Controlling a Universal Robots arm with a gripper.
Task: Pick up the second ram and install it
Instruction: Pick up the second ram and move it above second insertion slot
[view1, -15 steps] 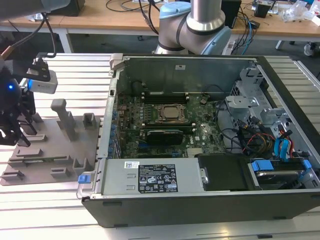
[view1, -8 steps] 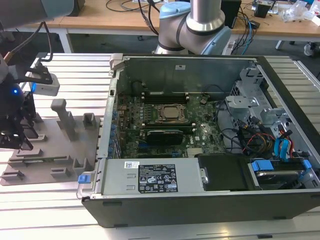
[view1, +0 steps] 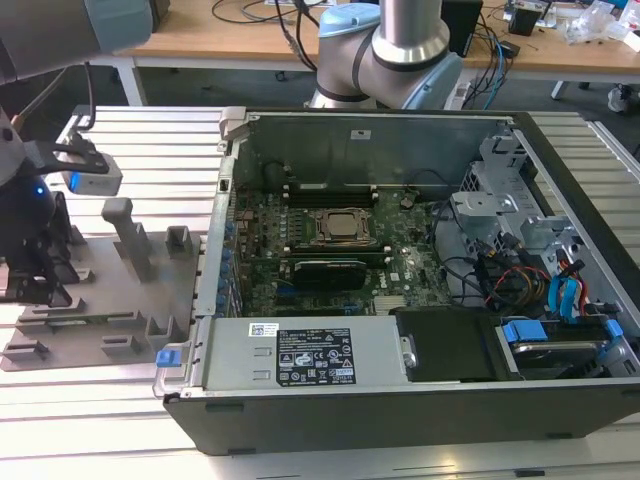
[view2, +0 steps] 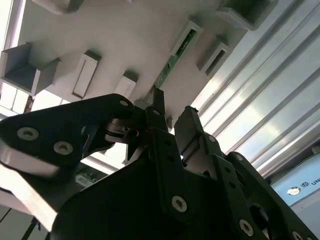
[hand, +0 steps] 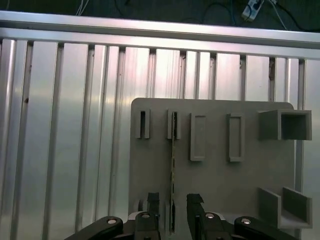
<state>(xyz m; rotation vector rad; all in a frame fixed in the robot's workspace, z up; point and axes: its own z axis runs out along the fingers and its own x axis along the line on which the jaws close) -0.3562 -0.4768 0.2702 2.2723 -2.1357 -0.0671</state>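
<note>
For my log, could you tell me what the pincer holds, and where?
Nothing: the open pincer straddles the second ram, which stands on edge in its grey tray.

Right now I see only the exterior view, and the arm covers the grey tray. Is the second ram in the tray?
Observer: Yes. In the first wrist view the second ram stands on its edge in the grey holder tray.
Operator: How is the gripper placed to it?
Observer: The gripper has its jaws open, one on each side of the stick, with a gap on both sides.
Operator: Is the far end held?
Observer: In the second wrist view the far end sits in a grey end block.
</note>
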